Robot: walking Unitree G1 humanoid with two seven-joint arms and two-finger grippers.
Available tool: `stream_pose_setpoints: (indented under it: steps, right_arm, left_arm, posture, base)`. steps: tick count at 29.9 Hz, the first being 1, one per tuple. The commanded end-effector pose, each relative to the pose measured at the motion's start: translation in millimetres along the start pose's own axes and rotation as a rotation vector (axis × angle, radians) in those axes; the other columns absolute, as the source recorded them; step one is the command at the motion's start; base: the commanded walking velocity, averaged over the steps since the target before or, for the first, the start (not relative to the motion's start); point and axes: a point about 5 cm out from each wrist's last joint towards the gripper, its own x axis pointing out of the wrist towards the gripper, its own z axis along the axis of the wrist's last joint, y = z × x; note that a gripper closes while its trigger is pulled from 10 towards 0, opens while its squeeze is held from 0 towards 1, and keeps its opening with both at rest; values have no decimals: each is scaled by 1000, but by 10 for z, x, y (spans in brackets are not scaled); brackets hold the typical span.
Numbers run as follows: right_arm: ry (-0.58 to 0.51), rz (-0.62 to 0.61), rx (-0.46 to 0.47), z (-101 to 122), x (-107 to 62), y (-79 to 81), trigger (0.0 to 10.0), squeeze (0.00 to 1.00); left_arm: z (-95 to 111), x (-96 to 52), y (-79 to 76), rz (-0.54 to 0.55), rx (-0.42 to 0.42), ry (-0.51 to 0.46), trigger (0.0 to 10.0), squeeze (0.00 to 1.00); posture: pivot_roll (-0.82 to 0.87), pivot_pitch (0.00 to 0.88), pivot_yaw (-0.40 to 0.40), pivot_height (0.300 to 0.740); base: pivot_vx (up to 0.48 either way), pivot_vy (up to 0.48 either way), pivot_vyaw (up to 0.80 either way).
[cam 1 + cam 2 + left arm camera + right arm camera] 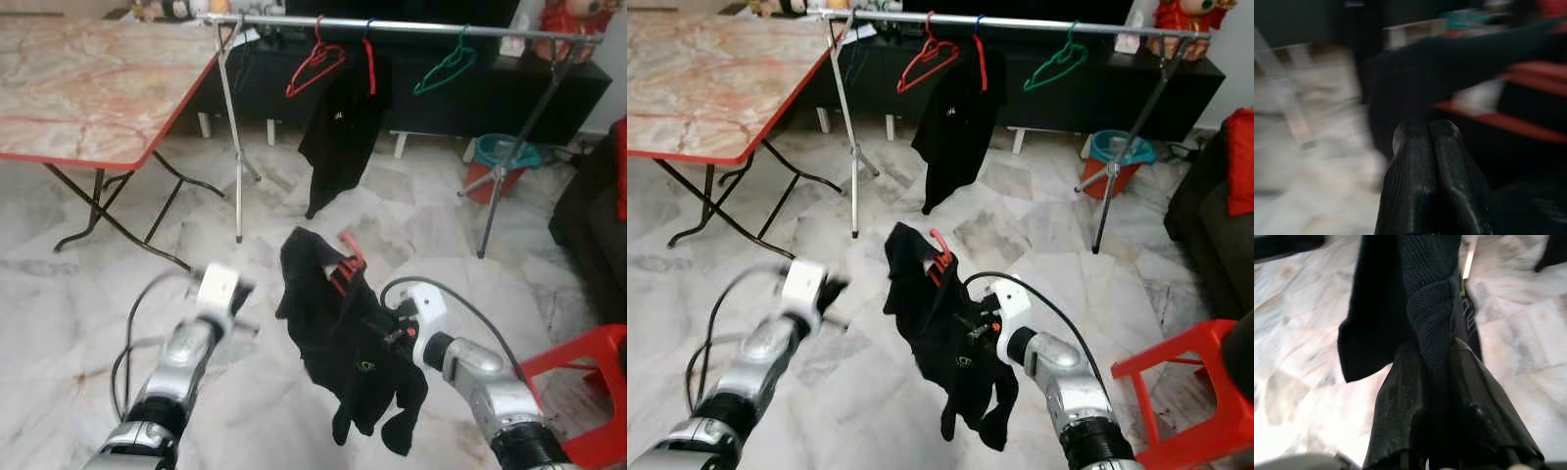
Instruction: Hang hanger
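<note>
Gripping a fold of black garment between its two fingers, the right gripper holds the cloth up above the marble floor; the right wrist view shows the dark knit pinched tight between the pads. A red hanger sits inside the garment, its red bar poking out at the top, just up and to the left of the right gripper. The garment's lower ends dangle below the gripper, clear of the floor.

The left gripper is to the left of the garment, apart from it in the head views and blurred. Its fingers are pressed together with nothing between them, the black cloth and red hanger bars lying just beyond their tips.

Well ahead of both grippers stands the clothes rail, carrying a red hanger, a black shirt and a green hanger. A folding table stands far ahead of the left gripper; a red stool sits beside the right arm.
</note>
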Motion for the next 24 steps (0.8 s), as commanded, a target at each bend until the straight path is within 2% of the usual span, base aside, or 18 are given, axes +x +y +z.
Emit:
stream_pose_setpoints:
  steps: [1,3,11,14,16,19,22,23,24]
  right_arm:
    - [-37,44,-49,182,26,37,10000,0]
    - [-34,54,-60,216,44,55,10000,0]
    - [-30,95,-55,332,69,124,10000,0]
    - [-18,137,-67,354,73,174,10000,0]
    - [-16,161,-80,395,74,195,10000,0]
    - [-10,186,-98,437,65,212,10000,0]
    - [34,198,-128,419,34,201,10000,0]
    - [34,198,-128,419,34,201,10000,0]
    - [49,197,-137,410,23,187,10000,0]
  left_arm:
    - [-55,-20,-81,-66,-22,33,10000,0]
    - [39,5,-168,-131,6,25,10000,0]
    - [124,-29,-298,-186,41,35,10000,0]
    - [123,-61,-320,-197,138,54,10000,0]
    - [112,-91,-287,-172,205,64,10000,0]
    - [94,-116,-212,-114,246,87,10000,0]
    - [73,-158,-127,-46,359,115,10000,0]
    - [73,-158,-127,-46,359,115,10000,0]
    - [66,-171,-91,-2,402,118,10000,0]
  posture:
    - [31,50,-38,740]
    - [38,44,-44,740]
    - [38,34,-51,740]
    - [41,31,-57,740]
    - [42,34,-62,740]
    - [40,42,-71,740]
    - [45,50,-84,740]
    - [45,50,-84,740]
    - [48,57,-88,740]
  base:
    - [0,0,0]
    - [0,0,0]
    - [0,0,0]
    - [0,0,0]
    - [0,0,0]
    - [0,0,0]
    - [0,0,0]
    - [0,0,0]
    - [0,0,0]
